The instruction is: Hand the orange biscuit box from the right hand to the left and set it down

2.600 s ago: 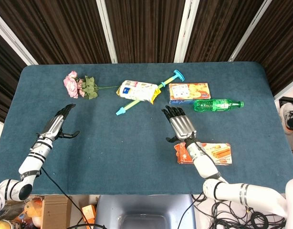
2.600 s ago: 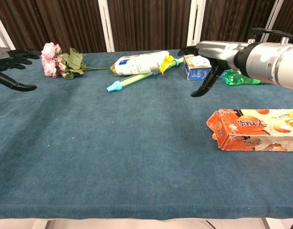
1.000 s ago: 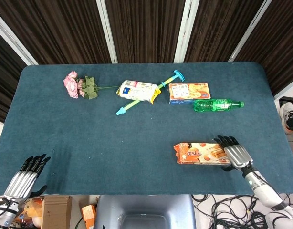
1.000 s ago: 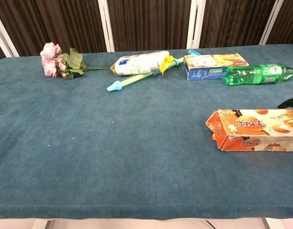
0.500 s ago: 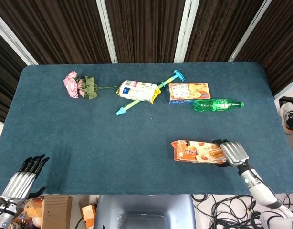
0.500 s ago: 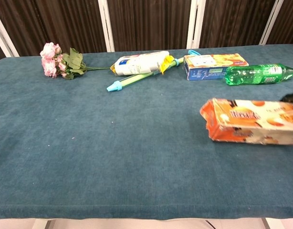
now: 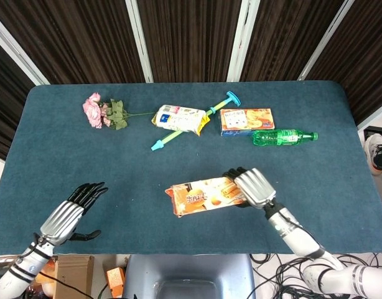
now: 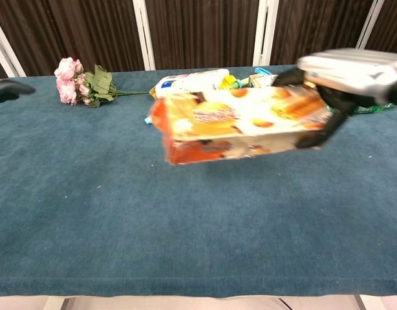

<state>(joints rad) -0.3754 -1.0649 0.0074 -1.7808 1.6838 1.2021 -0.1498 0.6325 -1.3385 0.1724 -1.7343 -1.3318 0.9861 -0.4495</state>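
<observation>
Mostly blurred, orange biscuit box (image 8: 240,123) hides right hand's (image 7: 256,187) fingers.

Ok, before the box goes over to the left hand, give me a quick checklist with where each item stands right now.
1. Right hand holds the orange biscuit box: ok, fingers wrap its right end.
2. Box clear of the table: ok, the chest view shows it in the air.
3. Left hand ready to receive: ok, fingers apart, holding nothing.
4. Hands close enough to pass: not ok, a wide gap separates the box's free end from the left hand.
5. Free end left for the left hand to grasp: ok, the box's left end is uncovered.
6. Grip firmness: cannot tell, the box is blurred.
</observation>
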